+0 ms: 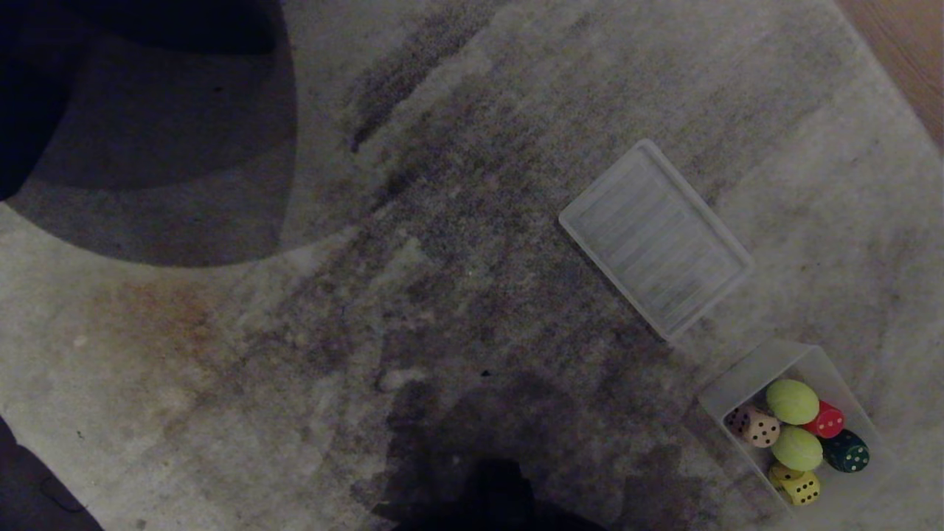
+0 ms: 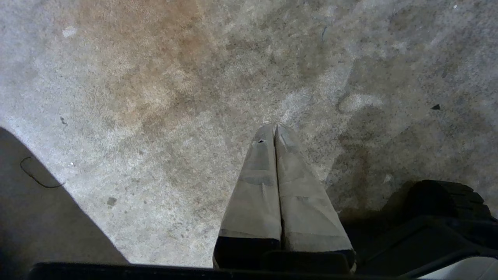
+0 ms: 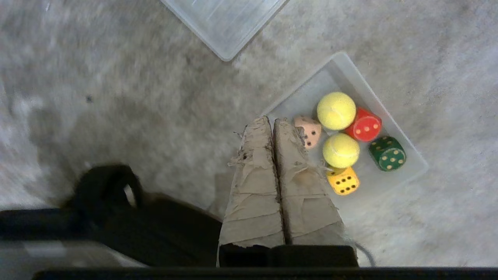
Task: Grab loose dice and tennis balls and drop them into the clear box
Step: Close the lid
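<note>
The clear box (image 1: 782,363) sits on the carpet at the lower right of the head view. Inside it lie two tennis balls (image 3: 336,111) (image 3: 341,150) and several dice: red (image 3: 365,125), dark green (image 3: 387,153), yellow (image 3: 343,181) and tan (image 3: 309,132). I see no loose dice or balls on the carpet. My right gripper (image 3: 272,120) is shut and empty, its tips above the box's near corner beside the tan die. My left gripper (image 2: 274,125) is shut and empty over bare carpet. Neither gripper shows in the head view.
The flat ribbed translucent lid (image 1: 656,236) lies on the carpet just beyond the box. A strip of wooden floor (image 1: 911,51) shows at the far right corner. A dark shadowed area (image 1: 147,133) covers the far left. Dark robot parts (image 3: 128,217) sit close under the right wrist.
</note>
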`<state>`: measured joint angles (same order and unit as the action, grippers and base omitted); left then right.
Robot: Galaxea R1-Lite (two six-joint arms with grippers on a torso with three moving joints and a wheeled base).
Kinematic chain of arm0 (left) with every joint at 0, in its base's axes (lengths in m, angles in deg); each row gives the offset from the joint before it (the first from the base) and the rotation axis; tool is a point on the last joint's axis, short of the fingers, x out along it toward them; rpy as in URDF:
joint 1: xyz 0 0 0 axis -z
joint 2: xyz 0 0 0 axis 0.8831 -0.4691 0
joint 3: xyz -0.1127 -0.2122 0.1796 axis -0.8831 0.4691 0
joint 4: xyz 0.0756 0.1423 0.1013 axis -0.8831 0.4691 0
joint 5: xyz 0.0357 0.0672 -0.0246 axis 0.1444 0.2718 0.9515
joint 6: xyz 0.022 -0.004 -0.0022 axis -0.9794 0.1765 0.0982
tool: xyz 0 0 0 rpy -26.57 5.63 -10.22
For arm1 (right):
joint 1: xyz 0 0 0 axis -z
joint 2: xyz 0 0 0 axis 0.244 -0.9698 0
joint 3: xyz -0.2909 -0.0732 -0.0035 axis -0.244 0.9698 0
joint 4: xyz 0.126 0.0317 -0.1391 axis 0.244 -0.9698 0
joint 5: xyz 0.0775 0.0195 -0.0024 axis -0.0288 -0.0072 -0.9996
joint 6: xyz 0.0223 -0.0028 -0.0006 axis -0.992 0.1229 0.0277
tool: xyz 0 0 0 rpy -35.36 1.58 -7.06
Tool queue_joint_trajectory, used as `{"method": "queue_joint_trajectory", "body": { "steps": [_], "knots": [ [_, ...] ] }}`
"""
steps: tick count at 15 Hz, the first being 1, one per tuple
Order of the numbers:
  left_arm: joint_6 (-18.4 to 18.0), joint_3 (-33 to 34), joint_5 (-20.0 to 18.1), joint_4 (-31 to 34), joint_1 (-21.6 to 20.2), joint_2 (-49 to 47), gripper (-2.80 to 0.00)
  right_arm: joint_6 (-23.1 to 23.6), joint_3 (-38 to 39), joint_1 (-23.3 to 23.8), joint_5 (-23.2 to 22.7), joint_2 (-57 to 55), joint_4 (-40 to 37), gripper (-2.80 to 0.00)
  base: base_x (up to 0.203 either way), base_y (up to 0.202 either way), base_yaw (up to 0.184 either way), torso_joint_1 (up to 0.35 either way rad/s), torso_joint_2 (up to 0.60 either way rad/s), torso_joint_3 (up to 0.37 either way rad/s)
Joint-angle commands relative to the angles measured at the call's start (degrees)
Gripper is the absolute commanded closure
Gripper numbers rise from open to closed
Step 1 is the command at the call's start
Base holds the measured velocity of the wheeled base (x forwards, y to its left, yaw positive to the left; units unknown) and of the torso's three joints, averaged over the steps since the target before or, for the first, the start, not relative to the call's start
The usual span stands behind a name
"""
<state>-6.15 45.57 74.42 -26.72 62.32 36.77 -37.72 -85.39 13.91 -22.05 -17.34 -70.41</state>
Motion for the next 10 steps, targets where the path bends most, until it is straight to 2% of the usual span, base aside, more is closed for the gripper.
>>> {"method": "queue_joint_trajectory", "body": {
  "steps": [1,3,7,10],
  "knots": [
    [0.0,0.1,0.1,0.0,0.0,-0.1,0.0,-2.4,-5.4,0.0,0.0,-20.4,3.2,0.0,0.0,0.0,0.0,0.0,0.0,0.0],
    [0.1,0.1,0.1,0.0,0.0,-0.1,0.0,-5.2,-7.4,0.0,0.2,-34.4,11.5,0.0,0.0,0.0,0.0,0.0,0.0,0.0],
    [0.1,0.1,0.1,0.0,0.0,-0.1,0.0,-12.1,-11.2,-0.3,3.2,-62.4,33.0,0.0,0.0,0.0,0.0,0.0,0.0,0.0],
    [0.1,0.1,0.1,0.0,0.0,-0.1,0.0,-19.4,-19.4,-0.5,4.7,-76.6,42.3,0.0,0.0,0.0,0.0,0.0,0.0,0.0]
  ]
}}
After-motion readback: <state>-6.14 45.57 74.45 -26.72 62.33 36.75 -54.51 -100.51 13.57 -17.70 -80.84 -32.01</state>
